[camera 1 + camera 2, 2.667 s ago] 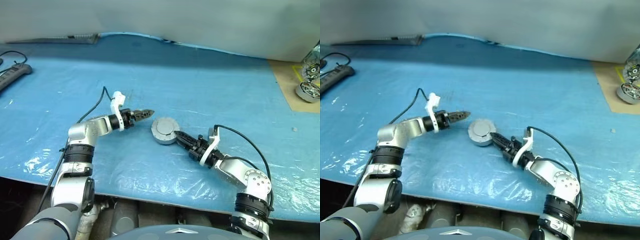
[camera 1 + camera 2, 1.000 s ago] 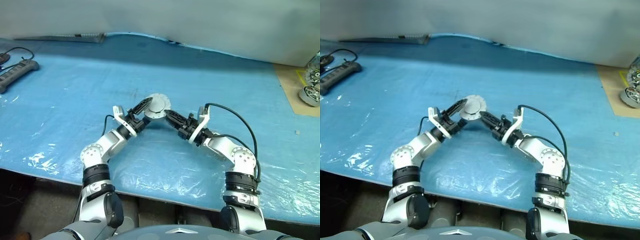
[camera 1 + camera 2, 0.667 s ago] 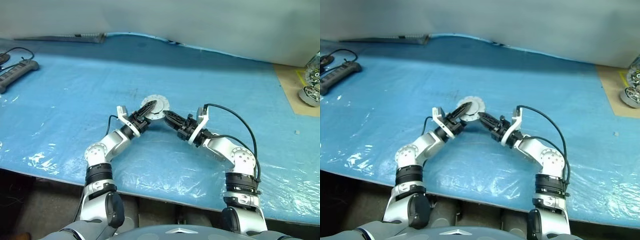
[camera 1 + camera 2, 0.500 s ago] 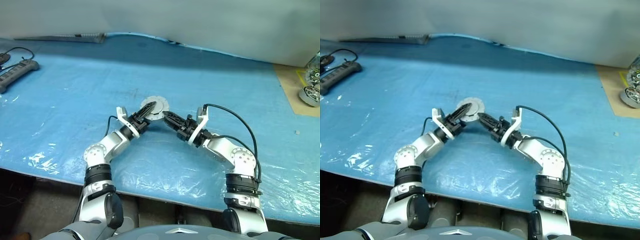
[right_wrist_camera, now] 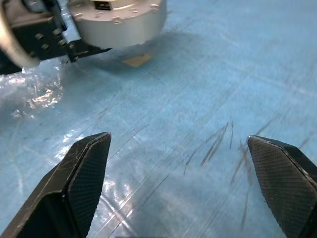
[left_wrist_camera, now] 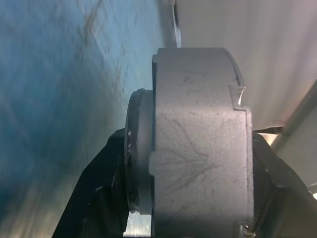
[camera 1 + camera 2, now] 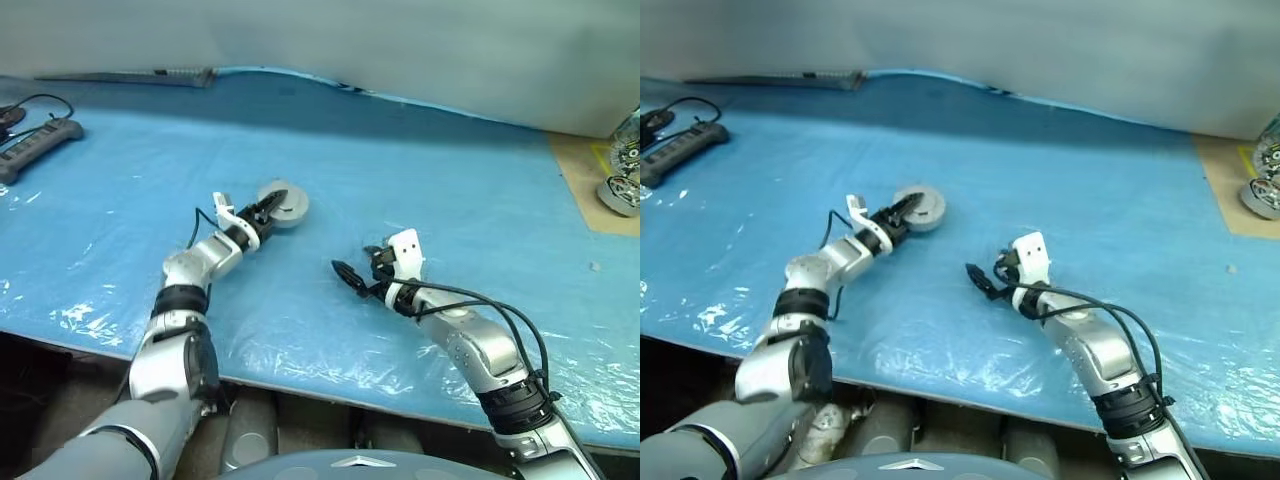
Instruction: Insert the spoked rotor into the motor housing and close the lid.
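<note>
The motor housing (image 7: 284, 203), a short grey round cup, lies low at the left of the blue sheet. My left gripper (image 7: 268, 206) is shut on its flat faces. In the left wrist view the housing (image 6: 198, 134) sits between the two black fingers (image 6: 99, 198). A plain grey face, the lid (image 7: 287, 197), covers its top. The spoked rotor is hidden. My right gripper (image 7: 347, 277) is open and empty over the sheet to the right, well apart from the housing. The right wrist view shows its wide-spread fingers (image 5: 84, 173) and the housing (image 5: 116, 22) beyond them.
A blue plastic sheet (image 7: 400, 160) covers the table. A power strip (image 7: 40, 135) lies at the far left. Silver motors (image 7: 615, 190) stand on a tan board at the right edge. The table's front edge runs just below both arms.
Both grippers held the housing up in the middle. Now the right gripper has let go, opened and drawn back to the right. The left one has carried the housing left and farther out.
</note>
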Robot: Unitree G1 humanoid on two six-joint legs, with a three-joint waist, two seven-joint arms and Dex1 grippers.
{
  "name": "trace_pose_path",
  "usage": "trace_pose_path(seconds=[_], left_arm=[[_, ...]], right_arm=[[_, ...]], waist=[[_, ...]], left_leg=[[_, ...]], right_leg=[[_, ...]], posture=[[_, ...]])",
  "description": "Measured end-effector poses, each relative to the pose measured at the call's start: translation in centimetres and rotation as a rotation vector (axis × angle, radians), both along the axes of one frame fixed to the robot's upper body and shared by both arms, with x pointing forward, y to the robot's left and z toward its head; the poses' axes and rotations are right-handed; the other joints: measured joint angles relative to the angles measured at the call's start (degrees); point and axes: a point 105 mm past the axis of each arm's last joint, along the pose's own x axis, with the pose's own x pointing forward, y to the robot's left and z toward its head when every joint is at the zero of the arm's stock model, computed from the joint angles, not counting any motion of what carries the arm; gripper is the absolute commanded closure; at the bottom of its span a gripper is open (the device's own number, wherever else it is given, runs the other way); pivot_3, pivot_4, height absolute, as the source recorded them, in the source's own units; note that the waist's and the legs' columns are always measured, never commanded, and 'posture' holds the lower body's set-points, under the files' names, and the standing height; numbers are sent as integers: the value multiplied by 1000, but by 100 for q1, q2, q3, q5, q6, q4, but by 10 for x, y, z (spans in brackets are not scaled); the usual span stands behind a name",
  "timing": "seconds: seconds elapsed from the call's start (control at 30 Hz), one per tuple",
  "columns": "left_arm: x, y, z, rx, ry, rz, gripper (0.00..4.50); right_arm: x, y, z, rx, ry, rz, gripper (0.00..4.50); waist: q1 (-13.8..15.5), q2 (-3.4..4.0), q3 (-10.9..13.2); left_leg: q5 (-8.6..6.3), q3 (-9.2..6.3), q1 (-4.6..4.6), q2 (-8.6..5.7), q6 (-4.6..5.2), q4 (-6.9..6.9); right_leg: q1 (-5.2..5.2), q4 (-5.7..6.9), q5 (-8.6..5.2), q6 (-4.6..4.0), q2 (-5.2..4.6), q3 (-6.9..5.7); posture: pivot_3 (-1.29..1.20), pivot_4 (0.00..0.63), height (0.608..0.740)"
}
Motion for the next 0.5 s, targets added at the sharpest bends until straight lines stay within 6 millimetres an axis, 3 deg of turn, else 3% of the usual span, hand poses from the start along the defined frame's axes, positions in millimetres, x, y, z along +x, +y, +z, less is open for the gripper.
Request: trace_pose_path(seconds=[0.23,0.5], left_arm=[[16,-7,-5,126,16,39,2117],[28,-12,-2,272,27,109,2117]], right_arm=[[-7,-15,-17,-114,-135,-74,0],[-5,-11,-23,-139,-169,-90,0]], waist=[[33,-1,1],[41,-4,3]], left_leg=[[0,-15,-6,1,1,1],[0,-23,-6,3,3,14]], right_leg=[[-3,2,1,-4,4,-9],[7,7,4,-9,2,-12]], posture=[[0,150,740],[0,150,740]])
